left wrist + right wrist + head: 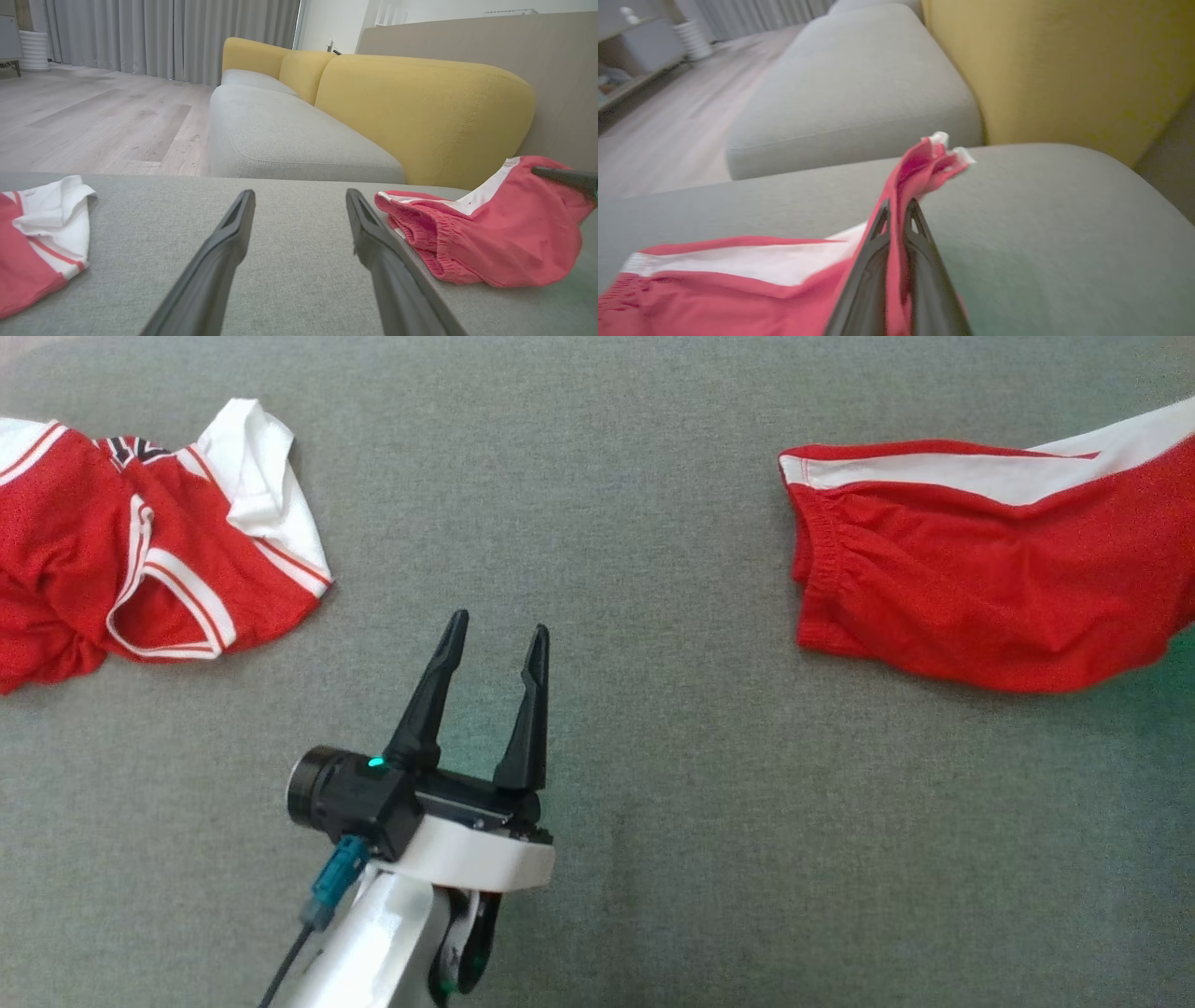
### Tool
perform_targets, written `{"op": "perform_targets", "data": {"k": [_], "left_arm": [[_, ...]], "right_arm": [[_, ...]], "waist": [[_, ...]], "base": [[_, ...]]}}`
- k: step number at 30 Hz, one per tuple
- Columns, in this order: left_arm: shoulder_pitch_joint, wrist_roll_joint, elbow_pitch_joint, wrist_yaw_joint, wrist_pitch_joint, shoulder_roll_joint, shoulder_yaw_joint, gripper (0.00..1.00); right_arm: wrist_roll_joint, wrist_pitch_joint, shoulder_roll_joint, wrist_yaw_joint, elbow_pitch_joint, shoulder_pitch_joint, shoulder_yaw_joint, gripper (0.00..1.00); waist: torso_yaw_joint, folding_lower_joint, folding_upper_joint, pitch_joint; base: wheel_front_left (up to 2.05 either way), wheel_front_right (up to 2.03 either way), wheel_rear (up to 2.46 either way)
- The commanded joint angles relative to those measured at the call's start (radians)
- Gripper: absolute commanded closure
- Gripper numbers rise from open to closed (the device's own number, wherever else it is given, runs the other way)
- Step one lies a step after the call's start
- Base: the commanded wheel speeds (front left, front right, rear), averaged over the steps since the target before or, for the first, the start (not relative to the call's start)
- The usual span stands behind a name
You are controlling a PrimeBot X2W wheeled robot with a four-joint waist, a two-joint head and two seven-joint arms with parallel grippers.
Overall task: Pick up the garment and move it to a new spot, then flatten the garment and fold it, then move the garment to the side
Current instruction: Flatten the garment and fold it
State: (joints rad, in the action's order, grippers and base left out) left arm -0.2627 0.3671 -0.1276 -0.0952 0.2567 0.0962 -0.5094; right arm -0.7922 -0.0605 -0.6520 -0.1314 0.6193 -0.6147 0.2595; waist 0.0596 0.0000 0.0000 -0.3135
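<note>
Early stage. The right gripper [899,207] is clamped on a fold of the red shorts [980,588], which lie at three o'clock on the grey cushion [653,803]. The left gripper [495,639] is spread and empty. Moving, flattening and folding appear outstanding.

Left of the red shorts [980,579]: a broad bare stretch of grey seat cushion [653,476], passable right up to the waistband. Further left of the shorts, mid-cushion: the left gripper [499,622], fingers spread wide, blocking a low sweep there. Far left of the shorts, well apart: a crumpled red-and-white jersey [140,551]. Beyond the shorts: a yellow backrest [420,107], walling off that side. At the shorts' raised far corner: the right gripper [899,204], pinched tight on the cloth. On the near side of the shorts: bare cushion again.
</note>
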Motion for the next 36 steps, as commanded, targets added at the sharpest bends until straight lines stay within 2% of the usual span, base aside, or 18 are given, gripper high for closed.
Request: {"op": "perform_targets", "data": {"k": [1,8,13,14,15,16,17,21,30,36], "left_arm": [[-0.003,-0.013,0.021,0.01,0.005,-0.004,0.038,0.0],[0.006,-0.018,0.004,0.027,0.005,-0.016,0.059,0.0],[0.015,-0.02,-0.003,0.041,0.005,-0.028,0.069,0.0],[0.016,-0.02,-0.005,0.042,0.005,-0.03,0.071,0.0],[0.017,-0.019,-0.005,0.044,0.005,-0.032,0.074,0.0],[0.018,-0.017,-0.006,0.046,0.005,-0.035,0.076,0.0],[0.018,-0.016,-0.007,0.048,0.005,-0.036,0.077,0.0],[0.026,-0.019,-0.007,0.049,0.005,-0.041,0.086,0.0],[0.103,-0.029,0.006,0.037,0.005,-0.044,0.134,0.0],[0.173,-0.045,0.01,0.025,0.005,-0.045,0.167,0.0]], "right_arm": [[-0.008,-0.016,-0.009,0.001,-0.077,-0.014,0.019,1.0],[-0.052,-0.101,0.043,0.001,-0.304,0.034,0.043,1.0],[-0.032,-0.165,0.126,0.001,-0.432,0.096,0.073,1.0],[-0.023,-0.18,0.145,0.001,-0.446,0.112,0.088,0.97],[-0.015,-0.191,0.166,0.001,-0.456,0.127,0.1,0.82],[-0.011,-0.198,0.187,0.001,-0.464,0.141,0.11,0.33],[-0.01,-0.198,0.209,0.001,-0.466,0.156,0.11,0.0],[0.018,-0.138,0.246,0.001,-0.477,0.193,0.051,0.0],[0.096,0.051,0.224,0.001,-0.5,0.34,-0.153,0.0],[0.129,0.136,0.228,0.001,-0.468,0.45,-0.15,0.0]], "waist": [[0.001,0.0,0.0,0.007],[0.018,0.0,0.0,0.03],[0.039,0.0,0.0,0.033],[0.043,0.0,0.0,0.034],[0.047,0.0,0.0,0.034],[0.051,0.0,0.0,0.034],[0.056,0.0,0.0,0.035],[0.069,0.0,0.0,0.055],[0.06,0.0,0.0,0.151],[0.043,0.0,0.0,0.233]], "base": [[0.0,0.0,0.0],[0.0,0.0,0.0],[0.0,0.0,0.0],[0.0,0.0,0.0],[0.0,0.0,0.0],[0.0,0.0,0.0],[0.0,0.0,0.0],[0.0,0.0,0.0],[0.0,0.0,0.0],[0.0,0.0,0.0]]}}
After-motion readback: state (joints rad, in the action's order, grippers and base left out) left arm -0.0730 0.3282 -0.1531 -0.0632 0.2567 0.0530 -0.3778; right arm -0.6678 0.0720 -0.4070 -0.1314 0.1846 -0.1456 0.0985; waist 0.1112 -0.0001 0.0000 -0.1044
